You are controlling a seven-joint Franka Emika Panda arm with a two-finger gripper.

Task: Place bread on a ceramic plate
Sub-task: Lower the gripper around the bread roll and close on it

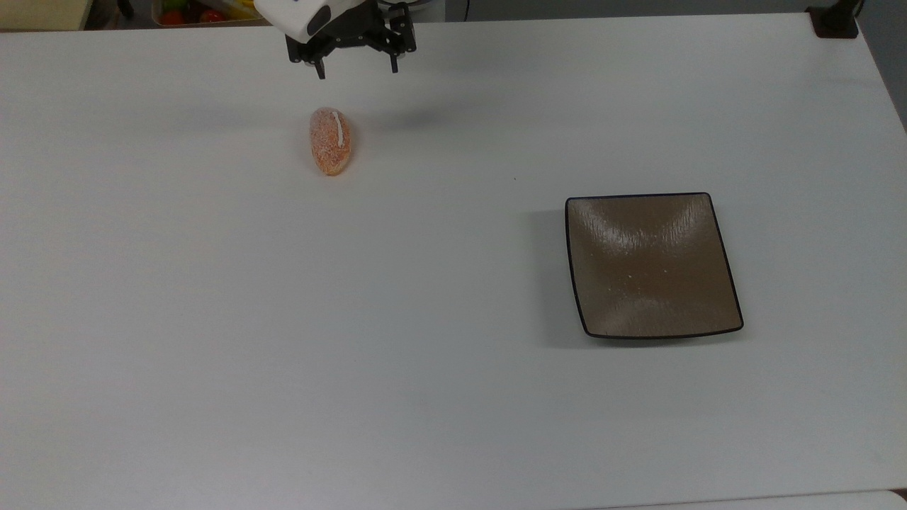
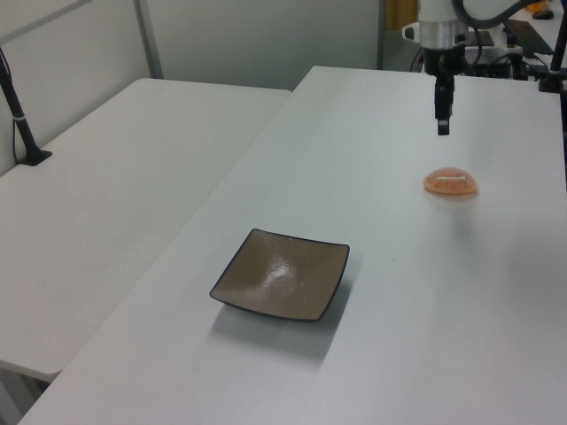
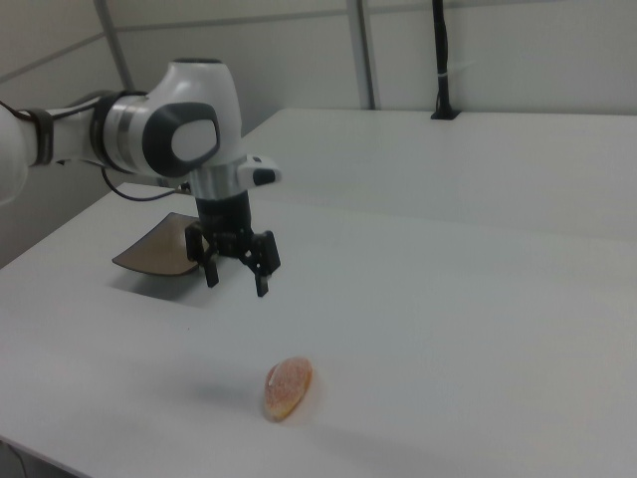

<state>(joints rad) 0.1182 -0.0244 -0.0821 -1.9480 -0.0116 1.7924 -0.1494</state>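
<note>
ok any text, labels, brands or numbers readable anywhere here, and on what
None can be read.
The bread, the ceramic plate and the white table carry no writing.
The arm's white housing shows no legible marking, and neither does the gripper, jaws open.

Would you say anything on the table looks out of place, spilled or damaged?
Nothing stands out: the bread lies whole on the white table, the ceramic plate sits flat and bare, and the open gripper hangs above the table.
</note>
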